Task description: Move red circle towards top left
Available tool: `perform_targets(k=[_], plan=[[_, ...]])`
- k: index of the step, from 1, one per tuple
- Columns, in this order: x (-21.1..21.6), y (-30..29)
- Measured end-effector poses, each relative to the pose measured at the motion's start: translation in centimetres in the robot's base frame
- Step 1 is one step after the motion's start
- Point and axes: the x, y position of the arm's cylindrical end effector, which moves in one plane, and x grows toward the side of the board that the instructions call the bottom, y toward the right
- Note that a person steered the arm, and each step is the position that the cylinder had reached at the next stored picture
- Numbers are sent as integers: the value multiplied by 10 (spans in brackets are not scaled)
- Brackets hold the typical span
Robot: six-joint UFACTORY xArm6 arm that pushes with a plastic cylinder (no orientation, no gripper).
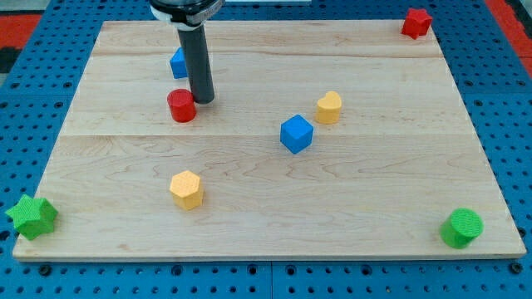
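The red circle point(181, 105) lies on the wooden board point(274, 216) in the view's upper left part. My tip point(204, 100) stands just right of the red circle, touching or nearly touching its right side. A blue block point(178, 62) sits just above the red circle, partly hidden behind the rod.
A blue cube point(296, 134) and a yellow heart-like block point(329, 107) lie near the middle. A yellow hexagon point(187, 189) sits lower left. A green star point(32, 216) is at the bottom left corner, a green circle point(461, 227) bottom right, a red star point(416, 22) top right.
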Motion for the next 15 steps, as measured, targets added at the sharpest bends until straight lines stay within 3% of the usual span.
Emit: perform_targets(k=[1, 7, 9, 10, 11, 13, 15], plan=[[15, 14], [4, -208], [35, -205], [31, -174], [22, -173], [-44, -190], [-30, -206]])
